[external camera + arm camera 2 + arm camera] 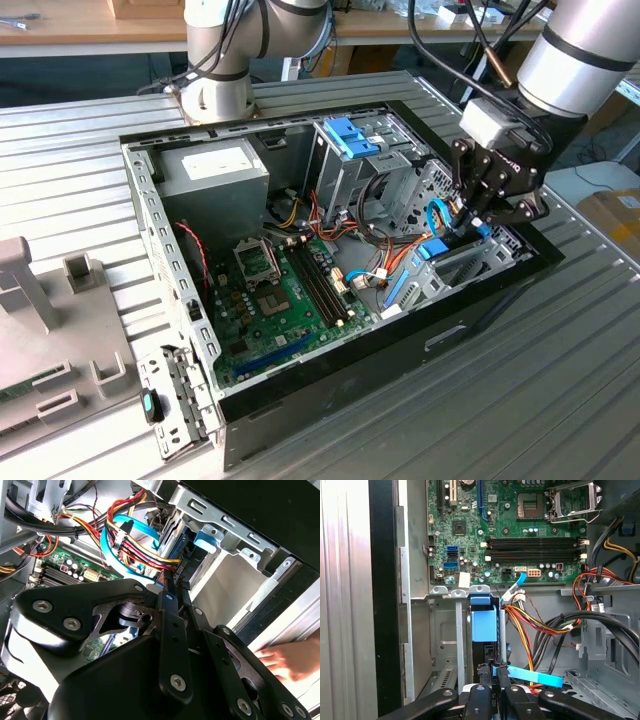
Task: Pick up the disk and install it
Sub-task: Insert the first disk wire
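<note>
The disk [484, 620] stands on edge in a slot of the drive cage at the corner of the open computer case [150, 230], its bright blue carrier showing at the top. In the exterior view the same blue carrier [432, 249] sits at the case's right end. My gripper [465, 225] hangs right over that slot, with its fingers closed together. In the first wrist view the gripper [493, 672] points at the near end of the disk, with a flat blue cable [535, 676] crossing just beside the tips. In the second wrist view the gripper [175, 580] reaches toward the blue carrier [206, 539].
Bundles of red, yellow and black wires [540, 625] run next to the cage. The motherboard [285, 290] fills the case floor, the power supply [215, 170] the far corner. A second blue carrier [352, 135] sits in the upper cage. A person's hand [285, 660] rests by the case wall.
</note>
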